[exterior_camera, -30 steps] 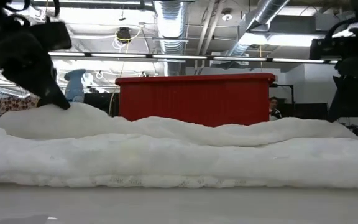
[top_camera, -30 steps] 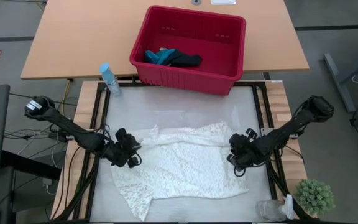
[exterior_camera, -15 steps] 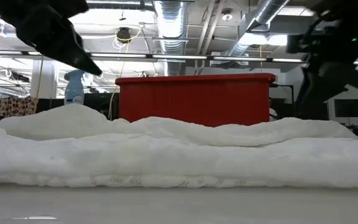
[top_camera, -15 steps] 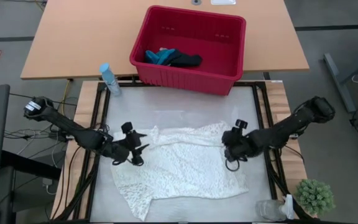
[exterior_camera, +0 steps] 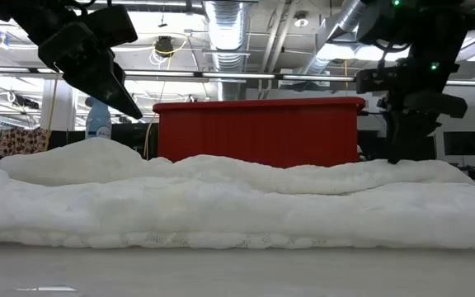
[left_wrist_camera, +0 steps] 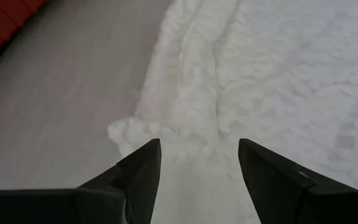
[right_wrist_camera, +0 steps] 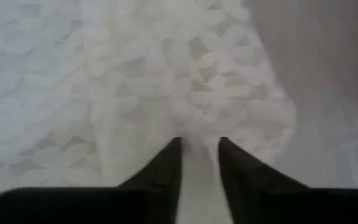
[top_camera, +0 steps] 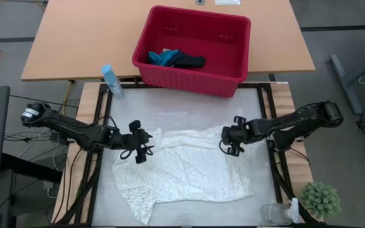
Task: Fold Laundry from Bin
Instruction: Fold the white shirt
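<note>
Lace cloth (top_camera: 185, 168) sprawls low at center of the bench (top_camera: 170, 111). Left gripper (top_camera: 142, 147), fingers apart, hovers over its left corner; right gripper (top_camera: 229, 140) is closing on the right corner. Bin (top_camera: 233, 60), top center, half hides dark and teal items (top_camera: 176, 59).

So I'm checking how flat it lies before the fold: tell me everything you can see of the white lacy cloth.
The white lacy cloth lies spread on the table in front of the red bin, apart from it. It looks thin, soft, with an openwork leaf-like pattern. It is rumpled, with a bunched ridge along its far edge, and one corner trails toward the near left. The left gripper is open over its far left corner; the right gripper has its fingers narrowly apart around the far right edge.
</note>
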Controlling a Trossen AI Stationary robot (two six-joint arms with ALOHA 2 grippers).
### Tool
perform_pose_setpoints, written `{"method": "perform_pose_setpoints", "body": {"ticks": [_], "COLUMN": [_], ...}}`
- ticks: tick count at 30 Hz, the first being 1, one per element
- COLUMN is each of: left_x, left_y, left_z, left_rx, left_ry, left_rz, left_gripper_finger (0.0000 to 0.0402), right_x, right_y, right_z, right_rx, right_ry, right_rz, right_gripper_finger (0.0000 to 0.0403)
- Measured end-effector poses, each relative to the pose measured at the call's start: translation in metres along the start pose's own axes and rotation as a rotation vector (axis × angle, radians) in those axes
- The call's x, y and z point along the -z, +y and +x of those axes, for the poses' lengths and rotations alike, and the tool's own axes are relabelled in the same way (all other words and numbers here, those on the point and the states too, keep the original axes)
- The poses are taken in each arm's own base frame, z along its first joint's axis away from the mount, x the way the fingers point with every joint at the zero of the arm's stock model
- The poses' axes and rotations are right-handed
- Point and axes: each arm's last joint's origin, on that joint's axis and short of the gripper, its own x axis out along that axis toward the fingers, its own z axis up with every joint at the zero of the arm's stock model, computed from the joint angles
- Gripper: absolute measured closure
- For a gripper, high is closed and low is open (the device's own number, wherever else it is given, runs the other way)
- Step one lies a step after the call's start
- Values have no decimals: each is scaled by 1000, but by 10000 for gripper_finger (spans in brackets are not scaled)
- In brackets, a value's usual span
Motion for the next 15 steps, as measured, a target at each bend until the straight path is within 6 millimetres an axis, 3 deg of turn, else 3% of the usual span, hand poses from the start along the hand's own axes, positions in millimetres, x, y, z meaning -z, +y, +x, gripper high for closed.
{"method": "perform_pose_setpoints", "body": {"ticks": [4, 15], "left_x": [0, 1], "left_y": [0, 1], "left_z": [0, 0], "left_rx": [16, 5], "left_ry": [6, 18], "left_rz": [-4, -17], "left_gripper_finger": [196, 196], "right_x": [1, 12], "right_y": [3, 34], "right_z": [-1, -12], "right_rx": [-58, -103], "right_ry": [14, -19], "right_rz": [-35, -64], "right_gripper_finger": [382, 390]}}
